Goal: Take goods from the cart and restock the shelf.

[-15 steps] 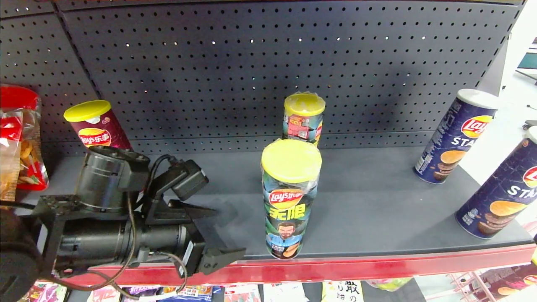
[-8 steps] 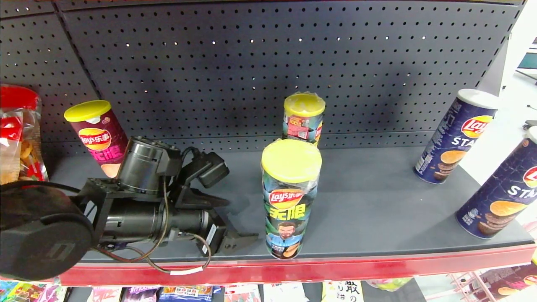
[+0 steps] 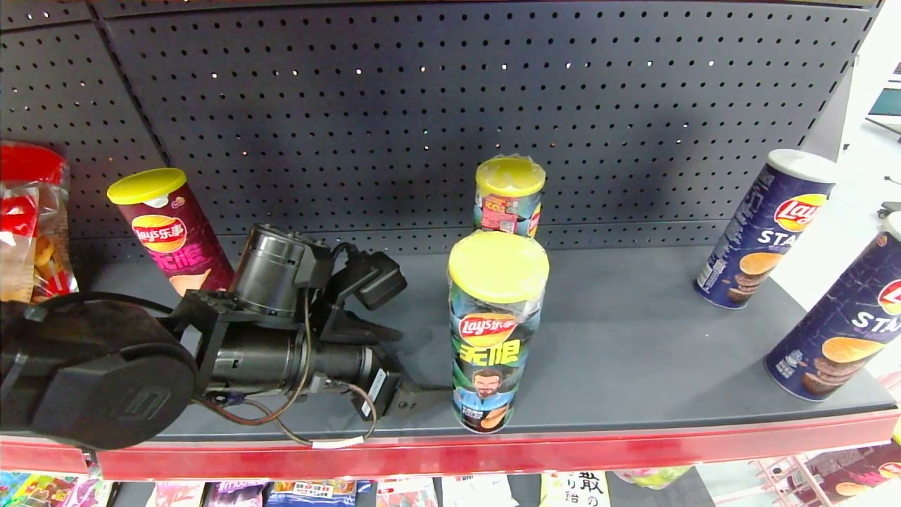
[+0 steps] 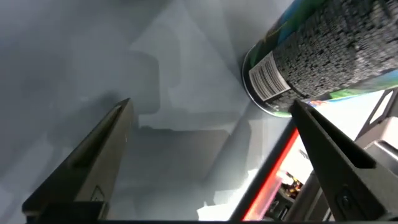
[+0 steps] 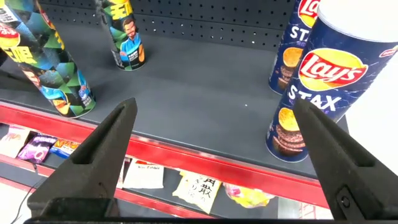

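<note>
A green chip can (image 3: 496,331) with a yellow lid stands near the front edge of the dark shelf (image 3: 633,352). A second one (image 3: 508,197) stands behind it at the pegboard. My left gripper (image 3: 422,362) lies low over the shelf, open, pointing at the front can from its left; the nearer finger's tip is at the can's base. In the left wrist view the can's lower part (image 4: 311,62) lies just beyond the open gripper (image 4: 210,106), next to one fingertip. My right gripper (image 5: 214,106) hangs open and holds nothing before the shelf front, between the green can (image 5: 50,62) and a blue can (image 5: 329,81).
A maroon can (image 3: 169,229) stands at the back left beside a snack bag (image 3: 28,232). Two blue cans (image 3: 764,229) (image 3: 845,317) stand at the right. The shelf has a red front lip (image 3: 563,447). Packets lie on the shelf below (image 5: 199,186).
My left arm has moved right and farther onto the shelf, up to the front green can. That can has shifted slightly to the right.
</note>
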You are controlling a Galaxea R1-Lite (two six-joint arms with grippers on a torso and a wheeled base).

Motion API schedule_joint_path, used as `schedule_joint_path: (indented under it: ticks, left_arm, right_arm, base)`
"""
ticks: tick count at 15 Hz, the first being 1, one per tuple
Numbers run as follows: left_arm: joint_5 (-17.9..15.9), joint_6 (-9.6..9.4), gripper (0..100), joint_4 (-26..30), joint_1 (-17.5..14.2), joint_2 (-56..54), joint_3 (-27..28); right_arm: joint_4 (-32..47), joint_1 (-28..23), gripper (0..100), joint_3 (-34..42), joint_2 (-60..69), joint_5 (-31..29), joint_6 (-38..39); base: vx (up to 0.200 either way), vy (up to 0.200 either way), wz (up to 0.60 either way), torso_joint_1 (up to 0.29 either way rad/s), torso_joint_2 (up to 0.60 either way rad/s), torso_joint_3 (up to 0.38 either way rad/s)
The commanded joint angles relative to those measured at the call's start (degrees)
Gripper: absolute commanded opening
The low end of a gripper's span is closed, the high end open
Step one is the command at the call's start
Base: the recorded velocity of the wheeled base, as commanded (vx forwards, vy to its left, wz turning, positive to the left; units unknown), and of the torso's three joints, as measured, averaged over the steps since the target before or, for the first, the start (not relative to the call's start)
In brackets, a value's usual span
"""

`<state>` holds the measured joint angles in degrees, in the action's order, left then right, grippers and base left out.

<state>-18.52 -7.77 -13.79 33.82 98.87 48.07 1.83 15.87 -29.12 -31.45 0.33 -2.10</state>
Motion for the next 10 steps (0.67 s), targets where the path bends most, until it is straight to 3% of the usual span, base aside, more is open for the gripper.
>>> schedule_joint_path:
  ticks: [1, 10]
  left_arm:
    - [-0.03, -0.06, 100, -0.01, 0.11, 0.98, 0.98]
    - [0.06, 0.03, 100, -0.01, 1.69, 3.09, 3.79]
  right_arm:
    - [0.02, 0.04, 100, 0.12, -0.28, 0.02, -0.01]
    - [1.25, 0.04, 100, 0.03, -0.01, 0.02, 1.04]
  base:
    - [0.0, 0.0, 0.0, 0.0, 0.0, 0.0]
    - [0.0, 0.0, 0.0, 0.0, 0.0, 0.0]
